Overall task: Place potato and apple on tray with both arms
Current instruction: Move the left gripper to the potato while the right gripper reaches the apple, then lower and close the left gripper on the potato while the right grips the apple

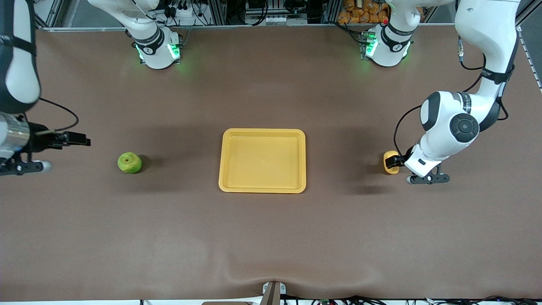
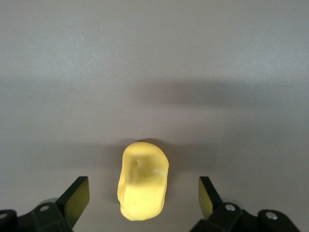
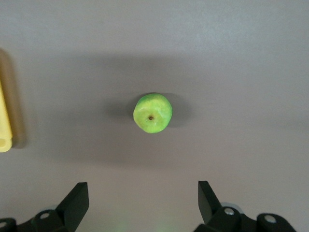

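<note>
At the right arm's end of the table, the right gripper (image 1: 25, 154) hangs over bare brown table (image 1: 271, 237), short of the apple (image 1: 129, 162); its wrist view shows the two fingers (image 3: 77, 203) spread wide with nothing between them, and the apple (image 3: 152, 113) lying ahead of them, apart from both. The apple sits on the table surface with its stem dimple up, well apart from the tray (image 1: 262, 160), toward the right arm's end; a sliver of the tray's rim (image 3: 4, 125) shows at the edge of the right wrist view.

The tray lies flat in the middle of the table, between the two fruits, with nothing on it.

Toward the left arm's end, the potato (image 1: 391, 162) rests on the table, well apart from the tray and at about the same depth as the apple; the left gripper (image 1: 400, 163) is low over it, its black fingers covering part of it in the front view. From the left wrist camera, the potato (image 2: 143, 180) lies lengthwise between the open fingers (image 2: 77, 199); a gap shows on either side, so neither finger touches it, and the gripper has hold of nothing.
</note>
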Controlling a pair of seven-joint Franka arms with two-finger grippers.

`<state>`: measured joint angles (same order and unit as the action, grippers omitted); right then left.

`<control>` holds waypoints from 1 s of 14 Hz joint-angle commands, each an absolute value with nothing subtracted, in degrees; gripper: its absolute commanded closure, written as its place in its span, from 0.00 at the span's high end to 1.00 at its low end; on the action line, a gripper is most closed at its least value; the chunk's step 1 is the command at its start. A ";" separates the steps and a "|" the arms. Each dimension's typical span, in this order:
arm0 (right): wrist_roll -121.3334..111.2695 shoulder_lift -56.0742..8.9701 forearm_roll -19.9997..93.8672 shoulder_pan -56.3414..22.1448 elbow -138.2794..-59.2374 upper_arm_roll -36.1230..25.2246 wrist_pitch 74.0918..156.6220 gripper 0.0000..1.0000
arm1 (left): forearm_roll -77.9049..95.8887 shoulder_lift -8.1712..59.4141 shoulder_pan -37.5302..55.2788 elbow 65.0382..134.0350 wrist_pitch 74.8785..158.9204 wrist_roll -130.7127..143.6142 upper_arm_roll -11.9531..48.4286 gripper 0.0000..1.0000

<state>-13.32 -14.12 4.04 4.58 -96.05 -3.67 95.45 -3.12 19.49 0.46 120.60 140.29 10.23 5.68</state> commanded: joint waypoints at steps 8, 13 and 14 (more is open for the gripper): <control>-30.74 -18.97 4.57 5.80 -107.05 -3.08 115.29 1.00 | -2.99 22.76 -0.53 121.90 143.35 10.20 5.54 0.94; -37.17 -21.97 4.57 5.80 -109.23 -3.08 121.71 1.00 | -2.99 23.38 -0.53 122.17 143.52 10.20 5.54 0.90; -37.70 -21.89 4.66 5.63 -111.34 -2.99 124.25 1.00 | -2.99 23.55 -0.53 122.17 143.44 10.20 5.71 0.90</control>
